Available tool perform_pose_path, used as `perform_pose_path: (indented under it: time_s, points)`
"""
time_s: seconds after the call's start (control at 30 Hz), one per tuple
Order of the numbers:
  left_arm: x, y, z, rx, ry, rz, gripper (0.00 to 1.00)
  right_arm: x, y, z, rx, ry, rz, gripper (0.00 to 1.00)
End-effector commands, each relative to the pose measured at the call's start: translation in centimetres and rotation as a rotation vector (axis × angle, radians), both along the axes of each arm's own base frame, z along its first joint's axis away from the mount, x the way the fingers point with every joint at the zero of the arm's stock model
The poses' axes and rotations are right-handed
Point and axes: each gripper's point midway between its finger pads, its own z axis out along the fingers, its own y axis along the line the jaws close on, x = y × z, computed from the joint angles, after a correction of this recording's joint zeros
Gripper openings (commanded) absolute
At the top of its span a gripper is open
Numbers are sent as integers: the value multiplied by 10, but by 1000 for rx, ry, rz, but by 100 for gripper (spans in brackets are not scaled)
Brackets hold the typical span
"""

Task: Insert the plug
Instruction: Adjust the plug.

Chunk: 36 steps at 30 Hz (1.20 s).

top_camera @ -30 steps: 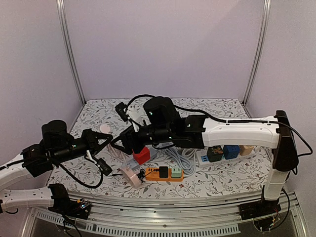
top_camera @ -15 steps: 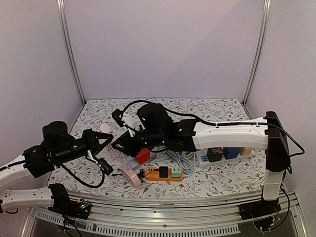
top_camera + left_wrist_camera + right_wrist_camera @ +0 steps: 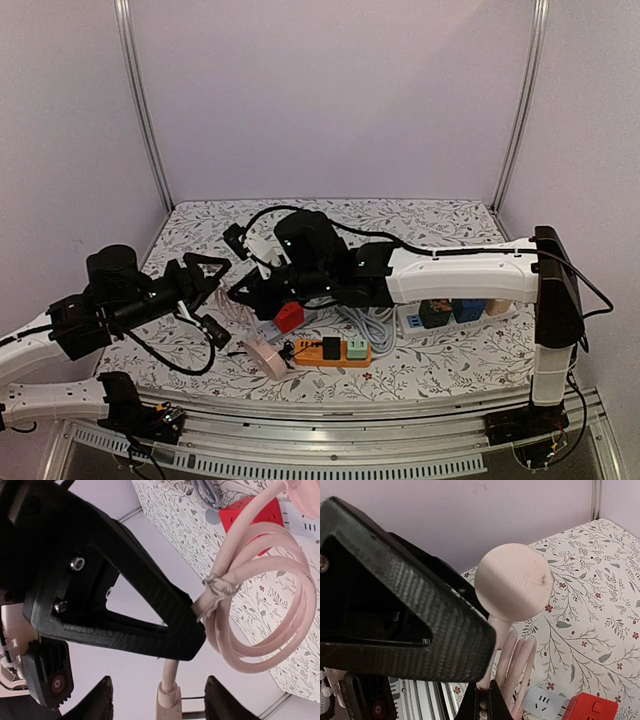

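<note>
White links (image 3: 460, 272), black joints (image 3: 112, 270), ribbed black jaws, silver screws (image 3: 76, 563).

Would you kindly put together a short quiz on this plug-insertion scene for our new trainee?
1. True or false: the left gripper is clamped on the pink cable.
2. Which colour is the cube socket beside the cable coil? A) blue B) red C) green
3. Fill in: the black plug sits in the ___ power strip.
Key: 1 false: its fingers stand apart, and the right gripper is the one shut on the cable. 2 B. 3 orange.
</note>
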Motion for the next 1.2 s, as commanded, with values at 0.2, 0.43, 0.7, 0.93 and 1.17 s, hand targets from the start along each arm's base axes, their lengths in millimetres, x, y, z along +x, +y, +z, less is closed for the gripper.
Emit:
perform_pose_path:
  time_s: [0.2, 0.43, 0.7, 0.93, 1.17]
  points:
    - [-20, 37, 13, -145, 361, 205, 100, 14, -24, 34, 50, -63, 12, 0]
    - [-31, 27, 39, -583, 985, 517, 100, -1, -35, 55, 150, -160, 82, 0]
    - [-65, 1, 46, -751, 1327, 397, 98, -17, -42, 85, 264, -201, 144, 0]
    - [-38, -14, 74, -936, 1325, 387, 89, -33, -43, 94, 285, -236, 202, 0]
    - [-18, -9, 62, -929, 1259, 450, 66, -40, -45, 101, 299, -247, 219, 0]
